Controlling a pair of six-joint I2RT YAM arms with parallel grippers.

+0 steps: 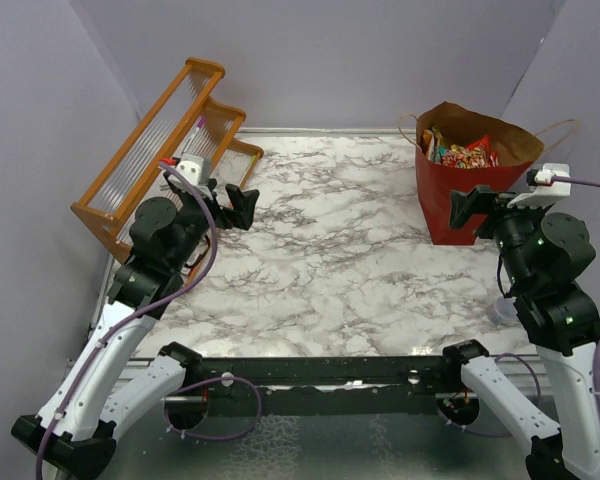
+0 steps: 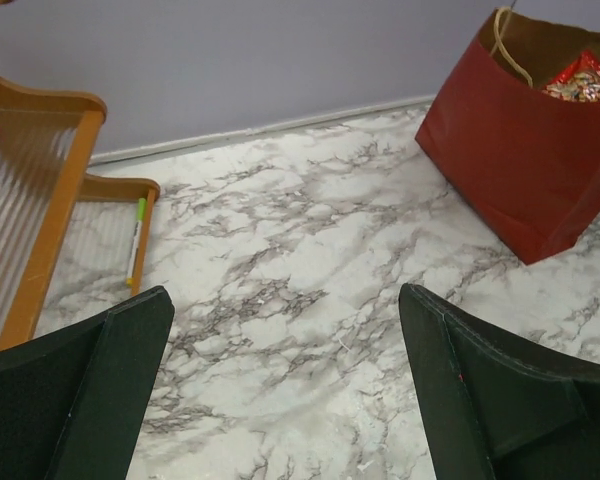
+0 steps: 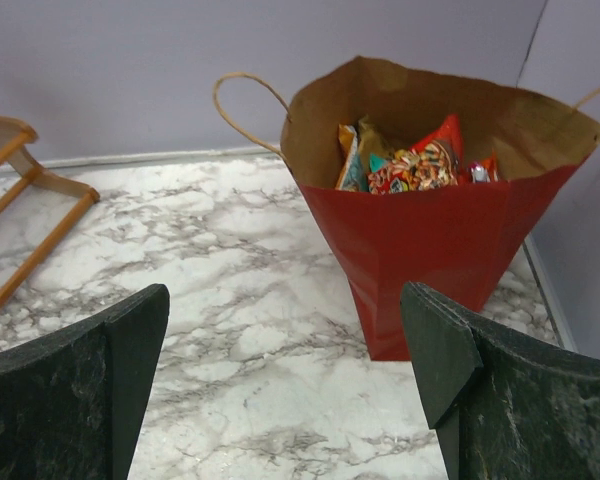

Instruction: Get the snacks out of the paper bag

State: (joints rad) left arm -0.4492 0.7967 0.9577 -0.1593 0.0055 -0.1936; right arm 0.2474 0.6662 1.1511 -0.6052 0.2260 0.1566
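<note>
The red paper bag stands upright at the back right of the marble table, brown inside, with twine handles. Several snacks fill it, red, teal and orange packets showing at the top; they also show in the right wrist view. The bag shows in the left wrist view and the right wrist view. My right gripper is open and empty, just in front of the bag. My left gripper is open and empty at the left of the table, far from the bag.
A wooden rack with ribbed clear panels leans at the back left; a marker lies on its lower shelf. Grey walls close in the table at the back and sides. The table's front rail runs between the arm bases.
</note>
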